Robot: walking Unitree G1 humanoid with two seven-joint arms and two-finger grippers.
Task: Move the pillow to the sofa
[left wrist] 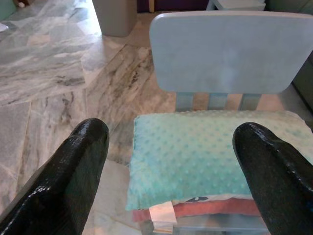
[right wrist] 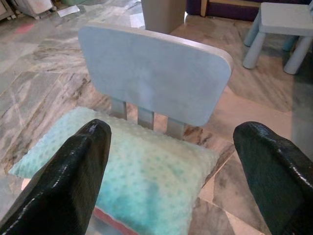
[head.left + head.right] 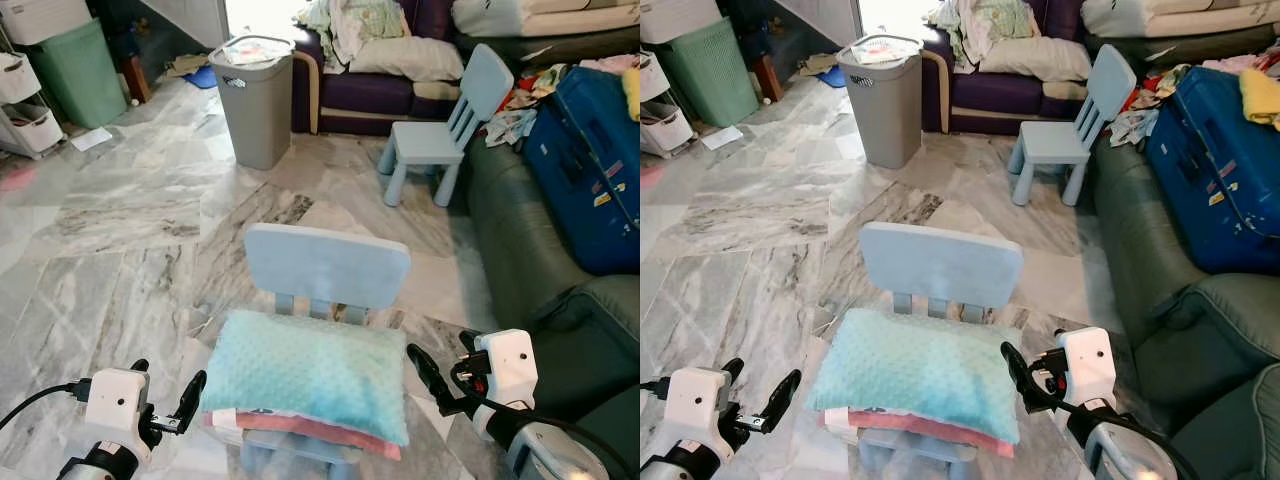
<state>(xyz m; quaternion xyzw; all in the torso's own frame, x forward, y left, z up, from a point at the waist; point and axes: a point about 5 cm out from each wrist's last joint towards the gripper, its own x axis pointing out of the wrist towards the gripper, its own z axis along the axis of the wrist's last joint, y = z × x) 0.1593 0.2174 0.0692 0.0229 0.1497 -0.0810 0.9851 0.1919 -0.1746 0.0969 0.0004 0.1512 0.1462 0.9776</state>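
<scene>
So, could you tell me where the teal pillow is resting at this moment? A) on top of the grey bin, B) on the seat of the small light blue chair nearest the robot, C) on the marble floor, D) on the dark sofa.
B: the teal pillow lies on the seat of the near light blue chair, in front of its backrest, with the left tool and right tool open at either side of it.

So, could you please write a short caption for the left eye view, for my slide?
Both open grippers, left and right, flank a teal pillow on a small blue chair.
</scene>
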